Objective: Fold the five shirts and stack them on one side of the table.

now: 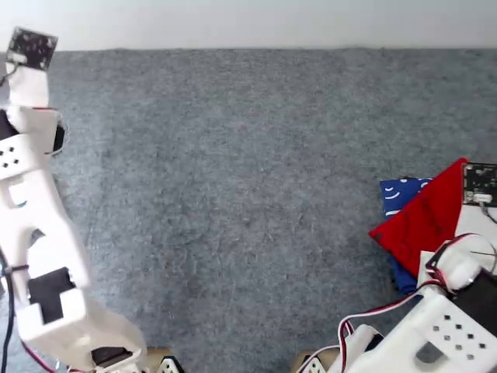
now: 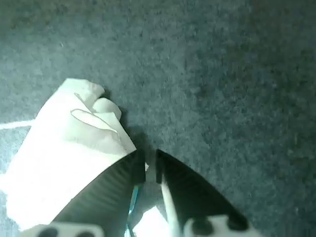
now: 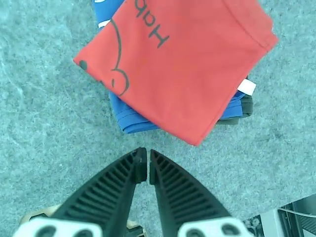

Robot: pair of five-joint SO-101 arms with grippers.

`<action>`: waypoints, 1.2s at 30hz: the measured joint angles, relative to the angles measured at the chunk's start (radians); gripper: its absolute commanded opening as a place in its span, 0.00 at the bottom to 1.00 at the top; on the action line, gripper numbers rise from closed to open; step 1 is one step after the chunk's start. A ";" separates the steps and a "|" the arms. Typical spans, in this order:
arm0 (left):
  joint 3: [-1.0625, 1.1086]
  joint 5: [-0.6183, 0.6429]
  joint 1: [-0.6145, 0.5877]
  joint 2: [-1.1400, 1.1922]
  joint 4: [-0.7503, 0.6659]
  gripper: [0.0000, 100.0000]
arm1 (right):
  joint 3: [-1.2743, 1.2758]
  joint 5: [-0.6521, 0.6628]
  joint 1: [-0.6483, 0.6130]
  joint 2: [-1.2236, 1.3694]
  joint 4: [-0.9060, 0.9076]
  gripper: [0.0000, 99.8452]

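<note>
A folded white shirt (image 2: 64, 148) lies on the grey carpet in the left wrist view. My left gripper (image 2: 150, 159) is shut, its tips right at that shirt's near corner; whether any cloth is caught between them I cannot tell. At the table's right edge sits a stack with a red shirt (image 1: 425, 219) on top of a blue shirt (image 1: 400, 193). In the right wrist view the red shirt (image 3: 182, 64) has a black print and covers the blue one (image 3: 133, 121), with a dark layer (image 3: 245, 105) under them. My right gripper (image 3: 143, 163) is shut over bare carpet, just short of the stack.
Grey carpet (image 1: 248, 179) covers the table, with wide free room in the middle. The left arm (image 1: 35, 210) stands along the left edge and the right arm (image 1: 435, 326) at the front right corner. A pale wall runs along the far edge.
</note>
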 measured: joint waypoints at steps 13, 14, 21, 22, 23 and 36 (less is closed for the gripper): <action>0.000 -0.032 -0.201 0.321 -0.112 0.25 | 0.064 0.000 0.002 0.000 0.000 0.03; 0.000 -0.037 -0.203 0.338 -0.130 0.25 | 0.064 0.000 0.002 0.000 0.000 0.03; -0.003 0.046 -0.204 0.459 -0.316 0.13 | 0.064 0.000 0.000 0.000 0.000 0.03; -0.003 0.058 -0.204 0.477 -0.339 0.08 | 0.064 0.000 0.002 0.000 0.000 0.03; -0.003 0.060 -0.204 0.493 -0.356 0.03 | 0.064 0.000 0.002 0.000 0.000 0.03; -0.207 0.084 -0.172 0.423 -0.161 0.01 | 0.064 0.000 0.002 0.000 0.000 0.03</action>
